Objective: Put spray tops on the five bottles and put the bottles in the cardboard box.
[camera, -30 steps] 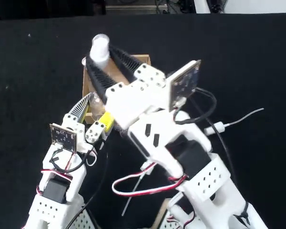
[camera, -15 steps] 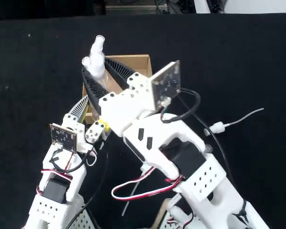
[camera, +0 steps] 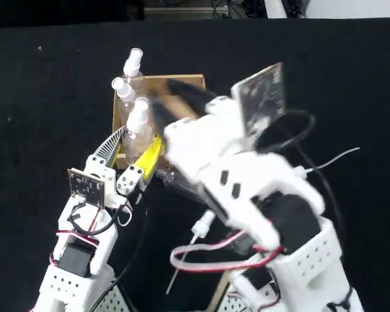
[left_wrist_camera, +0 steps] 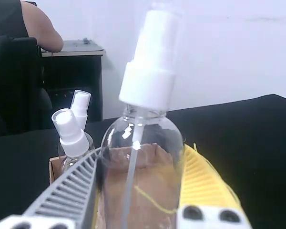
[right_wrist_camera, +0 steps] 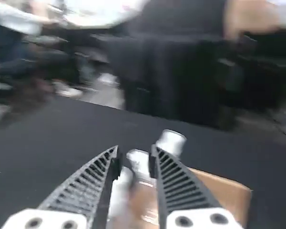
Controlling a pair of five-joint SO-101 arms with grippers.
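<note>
The black table (camera: 351,78) is taken up mostly by the two arms, and the cardboard box (camera: 182,80) is set toward its far side. The right gripper (right_wrist_camera: 134,151) is held above the box with its fingers parted and nothing between them. At the box's near corner a bottle (left_wrist_camera: 143,143), with its spray top (left_wrist_camera: 150,67) fitted, is clamped upright in the left gripper (camera: 139,138); whether its base is inside the box or just short of the wall cannot be told. A second bottle (camera: 123,91) and a third bottle (camera: 134,62), both capped, are stood in the box along the same side. A loose spray top (camera: 203,226) is seen lying well apart from the box, on the arms' side. The boxing of a capped bottle is judged to be the step in hand. Next, this bottle would need to be set down beside the other two and let go without their being knocked, with two bottles left to be done.
</note>
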